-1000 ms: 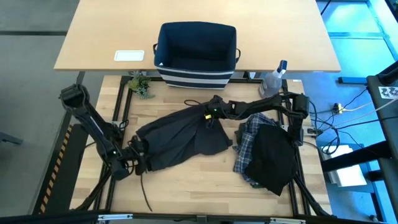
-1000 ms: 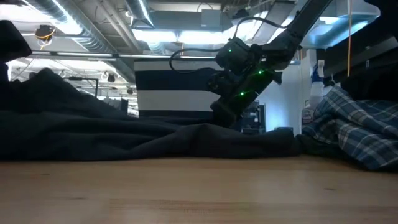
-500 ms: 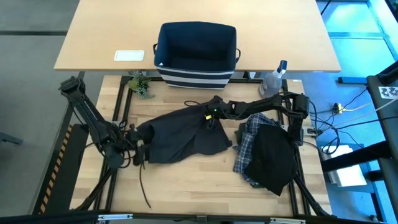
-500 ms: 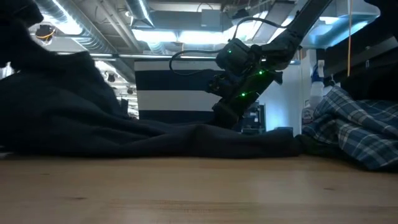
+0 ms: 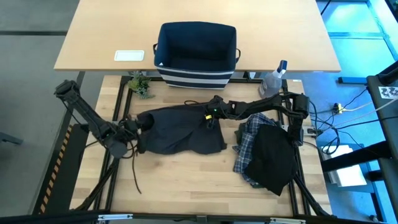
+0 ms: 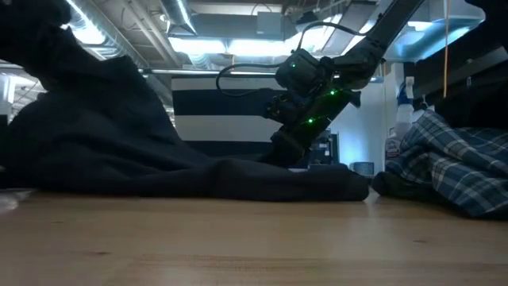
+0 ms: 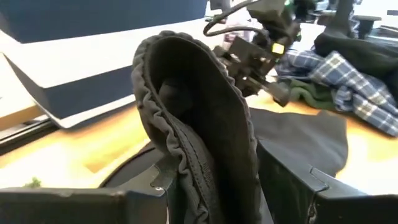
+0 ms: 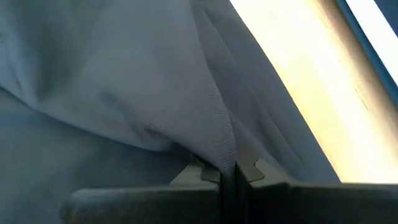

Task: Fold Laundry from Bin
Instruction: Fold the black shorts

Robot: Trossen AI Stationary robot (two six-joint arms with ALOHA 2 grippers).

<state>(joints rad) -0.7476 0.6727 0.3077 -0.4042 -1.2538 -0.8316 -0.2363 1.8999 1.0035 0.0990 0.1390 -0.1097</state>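
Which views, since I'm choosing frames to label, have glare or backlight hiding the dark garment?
High view: even light, the dark garment clear between left gripper and right gripper. Low view: bright ceiling lights behind turn it into a silhouette. Right wrist view: the table glares pale beside the pinched cloth. Left wrist view: the cloth's folds lie in shadow.

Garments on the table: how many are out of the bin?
3. A dark garment is spread mid-table. A plaid shirt lies bunched at the right, with a black garment on top of it. The bin looks empty, though its floor is dark.
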